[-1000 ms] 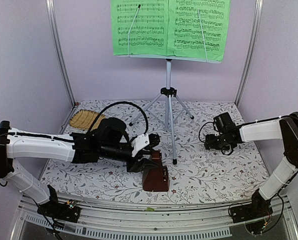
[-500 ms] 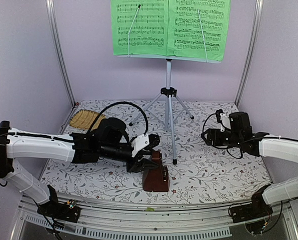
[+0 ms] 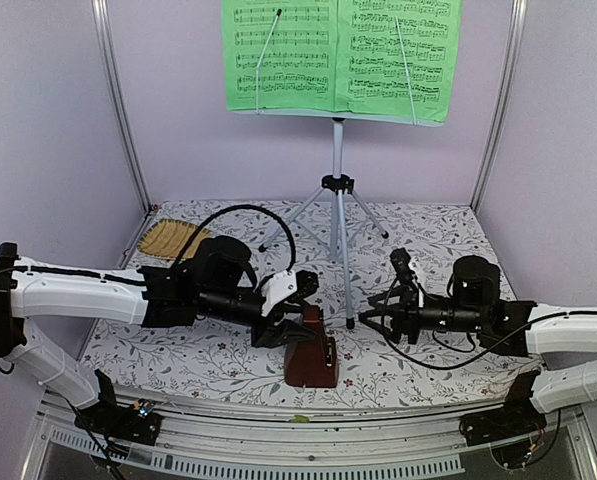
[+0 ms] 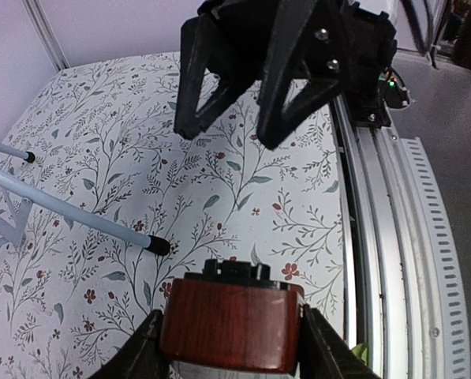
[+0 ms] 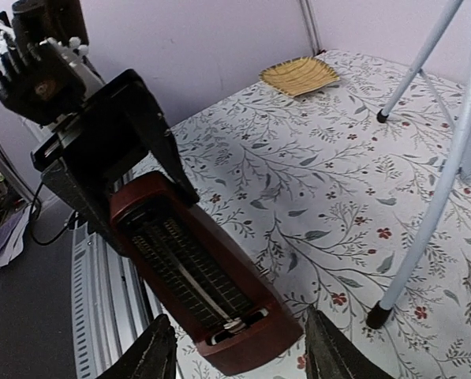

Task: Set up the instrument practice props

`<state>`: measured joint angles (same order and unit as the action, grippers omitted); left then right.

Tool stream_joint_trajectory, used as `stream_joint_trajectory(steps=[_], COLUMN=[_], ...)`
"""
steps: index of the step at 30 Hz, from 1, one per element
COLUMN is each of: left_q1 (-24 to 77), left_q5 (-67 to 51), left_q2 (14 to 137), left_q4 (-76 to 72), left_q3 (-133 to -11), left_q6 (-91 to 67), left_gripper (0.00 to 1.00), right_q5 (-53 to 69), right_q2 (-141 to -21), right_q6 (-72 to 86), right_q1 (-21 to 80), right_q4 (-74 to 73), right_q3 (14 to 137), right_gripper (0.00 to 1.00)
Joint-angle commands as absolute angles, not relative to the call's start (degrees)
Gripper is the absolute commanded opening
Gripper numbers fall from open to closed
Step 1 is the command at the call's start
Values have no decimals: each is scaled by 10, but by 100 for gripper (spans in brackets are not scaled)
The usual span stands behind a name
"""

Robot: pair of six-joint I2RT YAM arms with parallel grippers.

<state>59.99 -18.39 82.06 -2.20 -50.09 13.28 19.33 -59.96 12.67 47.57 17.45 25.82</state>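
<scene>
Left jaws clamp the metronome point(image 3: 313, 355); right jaws gape empty beside the music stand point(image 3: 337, 200)

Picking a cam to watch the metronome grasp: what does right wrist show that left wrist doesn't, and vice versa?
Only right wrist: the scale face of the metronome, the left gripper from outside, clamped on its narrow end, and the straw mat. Only left wrist: the right gripper head-on, open, and the rail at the table edge. Both: metronome, stand legs, floral cloth.
</scene>
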Motion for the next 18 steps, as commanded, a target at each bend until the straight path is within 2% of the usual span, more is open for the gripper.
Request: stream_joint_trajectory(steps=[1,5,12,18], left_q1=[604,604,604,604], left_q5=[-195,-192,-193,-193], left_q2=[801,800,803,802], left_q4=[-44,-48,-47,-45], left_q3=[-498,-498,-499,-498], left_q6=[126,126,123,123], left_gripper=[10,10,10,10], right_q5=[207,200,182,184], right_q2=[-636,-685,-743,-758], right_q6=[118,114,98,91], right_q1=[526,557,585,588], right_q4=[227,236,243,244], right_q3=[274,297,331,344], right_gripper=[51,35,25,10])
